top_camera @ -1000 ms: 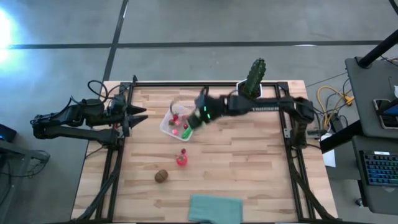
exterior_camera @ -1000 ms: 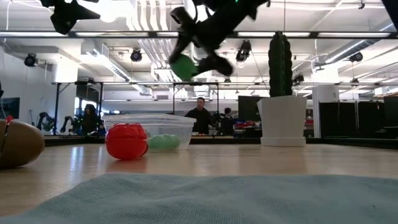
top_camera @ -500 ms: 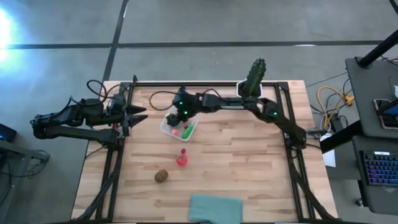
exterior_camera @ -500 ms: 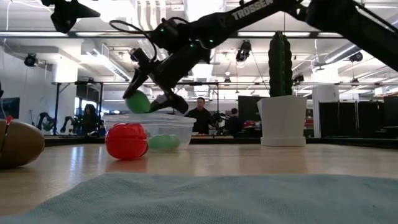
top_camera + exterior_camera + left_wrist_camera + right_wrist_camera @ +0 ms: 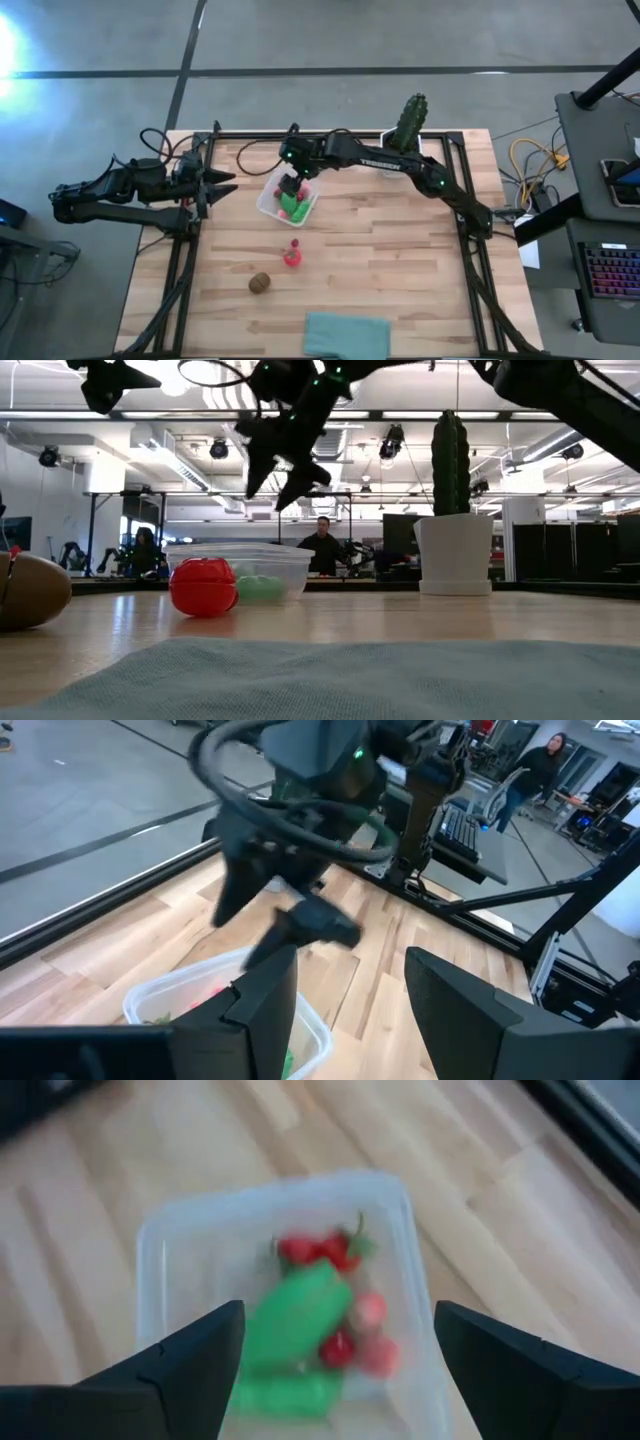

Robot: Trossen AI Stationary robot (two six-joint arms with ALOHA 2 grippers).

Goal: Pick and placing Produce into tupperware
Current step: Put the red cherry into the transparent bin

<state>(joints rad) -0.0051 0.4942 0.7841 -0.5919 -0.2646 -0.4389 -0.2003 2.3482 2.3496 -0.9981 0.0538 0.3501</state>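
My right gripper (image 5: pixel 290 186) hangs open above the clear tupperware (image 5: pixel 268 207), empty; the low view shows it (image 5: pixel 282 476) well above the rim (image 5: pixel 240 548). Its wrist view looks down between the spread fingers (image 5: pixel 338 1320) into the tupperware (image 5: pixel 150 1260). Two green oblong pieces (image 5: pixel 296 1314) (image 5: pixel 284 1396) and several small red ones (image 5: pixel 322 1250) lie on its floor. A red piece (image 5: pixel 292 257) and the brown kiwi (image 5: pixel 260 283) rest on the table. My left gripper (image 5: pixel 226 186) waits open at the table's left edge, pointing toward the tupperware (image 5: pixel 160 1002).
The tall green cactus in its white pot (image 5: pixel 410 125) stands at the far edge, right of the tupperware. A teal folded cloth (image 5: pixel 345 335) lies at the near edge. The red piece (image 5: pixel 203 587) sits just in front of the tupperware. People stand in the room beyond the table.
My right gripper carried a green piece toward the table's left, over the tupperware, and dipped to its rim. It then opened, let the piece go and rose. The green piece now lies inside the tupperware beside the other one.
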